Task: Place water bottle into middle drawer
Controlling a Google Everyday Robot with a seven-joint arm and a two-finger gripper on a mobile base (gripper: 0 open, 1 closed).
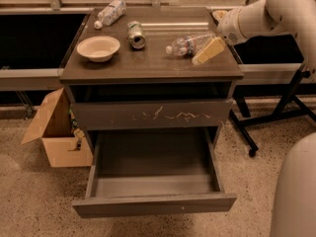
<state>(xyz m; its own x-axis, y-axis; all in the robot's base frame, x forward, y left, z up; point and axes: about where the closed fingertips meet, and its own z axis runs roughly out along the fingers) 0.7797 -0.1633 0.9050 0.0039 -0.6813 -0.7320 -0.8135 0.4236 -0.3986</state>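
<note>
The water bottle lies on its side on the cabinet top, right of the middle, with its white cap pointing left. My gripper is at the bottle's right end, low over the top, and its cream tip lies across the front of the bottle's base. The white arm reaches in from the upper right. The middle drawer is pulled out wide below, and its grey inside holds nothing. The drawer front with white scratch marks above it is shut.
A white bowl, a metal can and a bottle with a wide whitish label are on the left of the top. An open cardboard box stands on the floor to the left. Black stand legs are at the right.
</note>
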